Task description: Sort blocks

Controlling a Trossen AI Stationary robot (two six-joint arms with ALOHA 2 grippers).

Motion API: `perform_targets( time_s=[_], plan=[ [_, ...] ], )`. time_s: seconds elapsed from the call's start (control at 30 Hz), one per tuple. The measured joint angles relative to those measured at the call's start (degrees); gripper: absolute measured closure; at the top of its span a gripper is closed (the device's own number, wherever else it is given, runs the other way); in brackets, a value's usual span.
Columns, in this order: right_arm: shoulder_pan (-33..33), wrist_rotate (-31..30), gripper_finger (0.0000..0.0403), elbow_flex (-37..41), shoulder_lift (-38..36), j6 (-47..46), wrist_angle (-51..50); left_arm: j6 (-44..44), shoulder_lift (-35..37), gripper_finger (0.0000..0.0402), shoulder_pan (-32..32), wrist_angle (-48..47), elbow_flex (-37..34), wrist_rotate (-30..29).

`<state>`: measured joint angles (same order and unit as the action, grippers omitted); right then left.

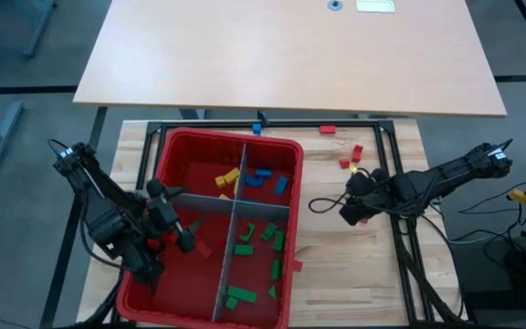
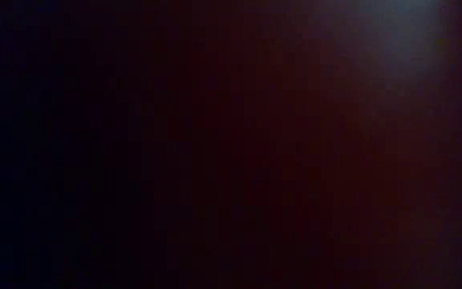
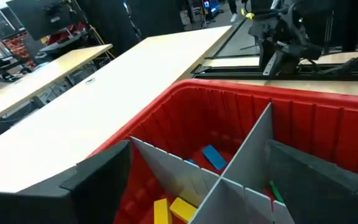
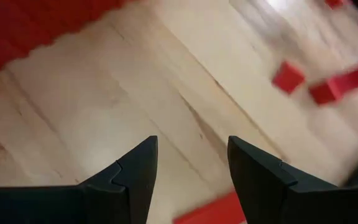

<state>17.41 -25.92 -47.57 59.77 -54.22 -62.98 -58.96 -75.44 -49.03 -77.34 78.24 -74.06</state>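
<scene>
The red bin (image 1: 231,137) stands on the wooden table, split by grey dividers (image 1: 236,219) into compartments. They hold yellow blocks (image 1: 227,178), blue blocks (image 1: 268,178) and green blocks (image 1: 254,238). My left gripper (image 1: 179,230) hangs open over the bin's near left compartment, its fingers (image 3: 98,180) wide apart and empty. My right gripper (image 1: 347,213) is open just above the table, right of the bin. A red block (image 4: 210,213) lies on the table under its fingers. Loose red blocks (image 1: 350,157) lie farther off (image 4: 289,76).
A blue block (image 1: 257,128) and a red block (image 1: 327,130) lie beyond the bin's far rim. A red block (image 1: 295,267) lies on the table by the bin's right wall. A black frame (image 1: 395,183) borders the table. The low view is dark.
</scene>
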Motion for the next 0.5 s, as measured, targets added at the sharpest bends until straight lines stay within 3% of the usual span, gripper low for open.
perform_targets(
  time_s=[0.5],
  plan=[
    [-0.9,13.2,0.0194,3.7,9.4,-16.4,-6.5,1.5,-0.1,0.005,0.0,0.2,0.0,0.0]
  ],
)
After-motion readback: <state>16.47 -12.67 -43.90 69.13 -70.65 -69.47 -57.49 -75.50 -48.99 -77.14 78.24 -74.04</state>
